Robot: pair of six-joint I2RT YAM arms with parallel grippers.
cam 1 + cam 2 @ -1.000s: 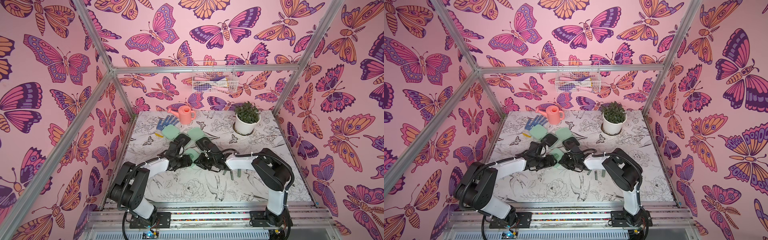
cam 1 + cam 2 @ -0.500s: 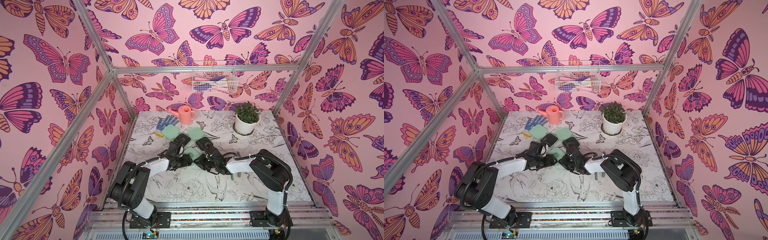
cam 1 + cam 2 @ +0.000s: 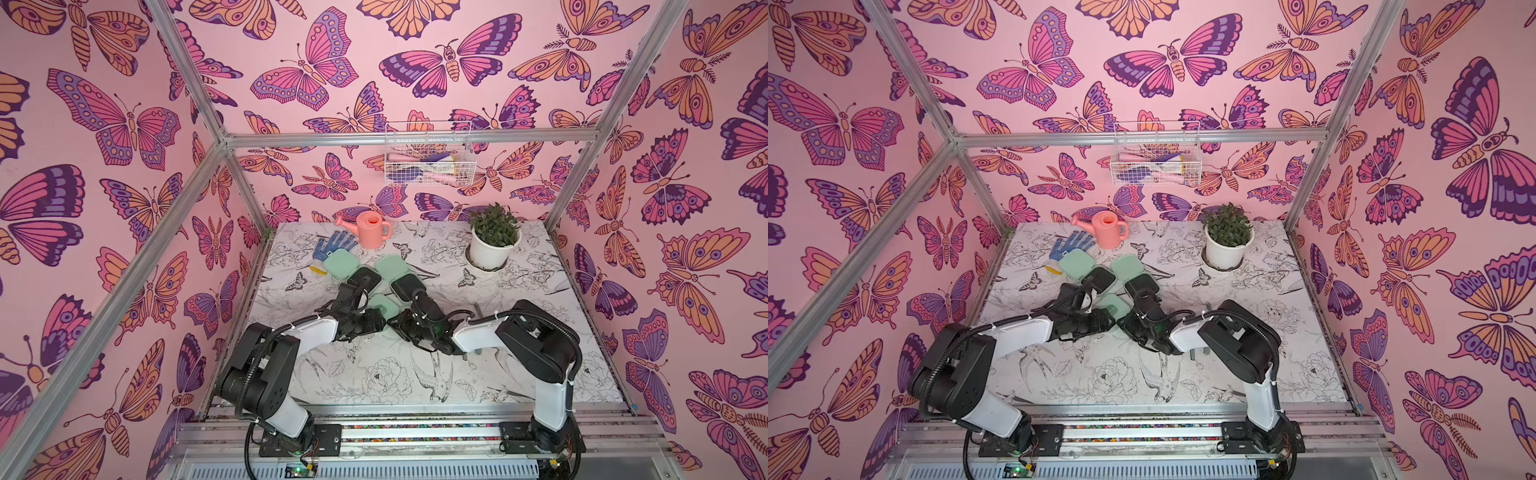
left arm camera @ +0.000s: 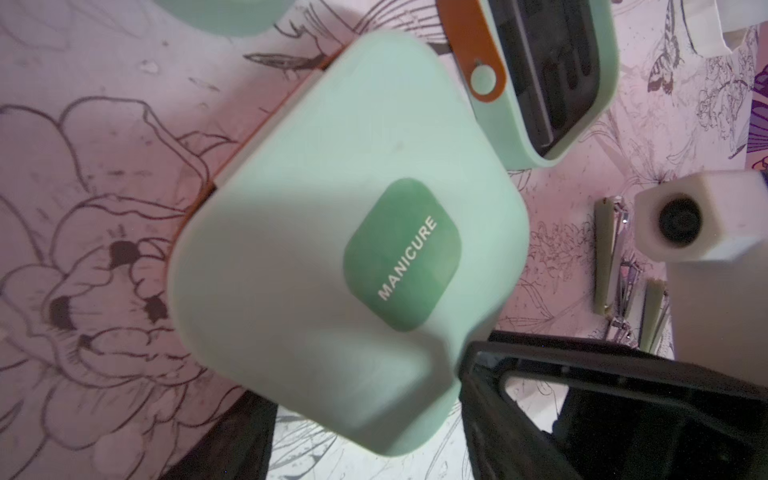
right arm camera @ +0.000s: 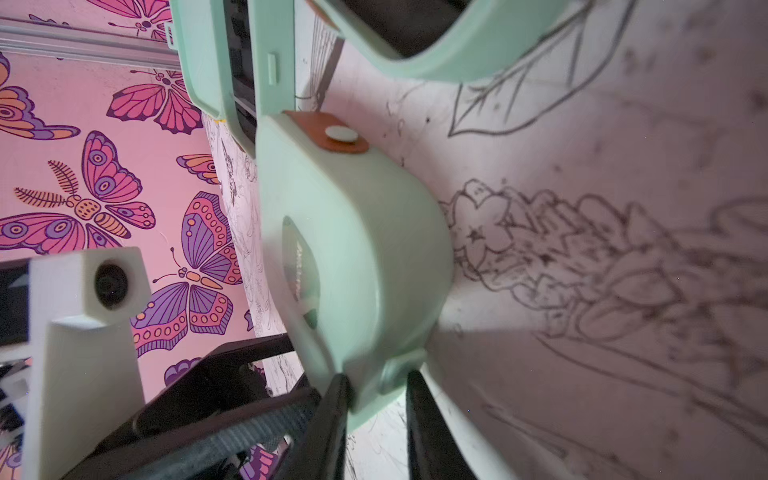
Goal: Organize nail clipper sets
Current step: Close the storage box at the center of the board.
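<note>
The closed case [image 3: 384, 306] is found near the middle of the table [image 3: 374, 374], between both grippers. One corner of it is clamped by the right gripper [image 5: 378, 390]. It is straddled by the wide-set jaws of the left gripper [image 4: 361, 399]; whether it is pressed by them cannot be told. An open case [image 3: 365, 277] and a second open case [image 3: 409, 284] are laid just behind, toward the far edge. Two clippers [image 4: 604, 257] are seen on the table nearby.

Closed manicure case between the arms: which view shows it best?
Left wrist: the closed case fills the frame, lid face-on, label readable. Right wrist shows the case edge-on. In both top views the case is only a small, partly hidden patch.
</note>
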